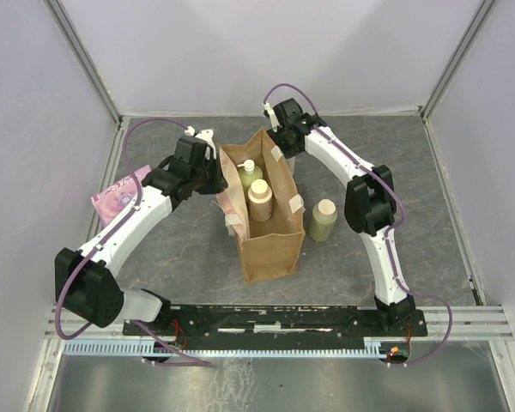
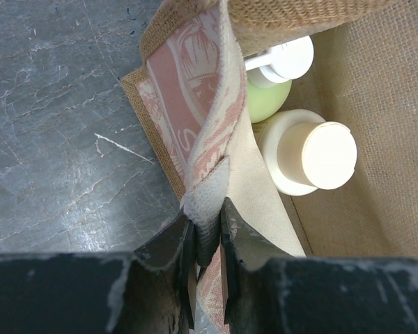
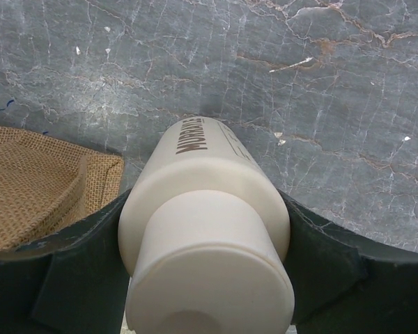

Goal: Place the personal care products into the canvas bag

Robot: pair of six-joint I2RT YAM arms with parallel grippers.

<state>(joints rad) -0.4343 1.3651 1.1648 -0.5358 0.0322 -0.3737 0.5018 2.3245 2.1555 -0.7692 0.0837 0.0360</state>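
The canvas bag (image 1: 270,245) stands open at mid-table. Inside it are a pale yellow-green pump bottle (image 1: 247,172) and a cream-beige bottle (image 1: 260,199); both also show in the left wrist view, the pump bottle (image 2: 268,94) and the cream bottle (image 2: 313,154). Another yellow-green bottle (image 1: 323,221) stands on the table right of the bag. My left gripper (image 1: 213,169) is shut on the white patch of the bag's left rim (image 2: 207,202). My right gripper (image 1: 281,140), behind the bag's far corner, is shut on a second cream-beige bottle (image 3: 205,223), still standing on the table beside the bag's edge (image 3: 35,181).
A flat pink packet (image 1: 120,196) lies at the left, partly under my left arm. Grey walls and metal posts close in the table at the back and sides. The arm bases and a rail run along the near edge.
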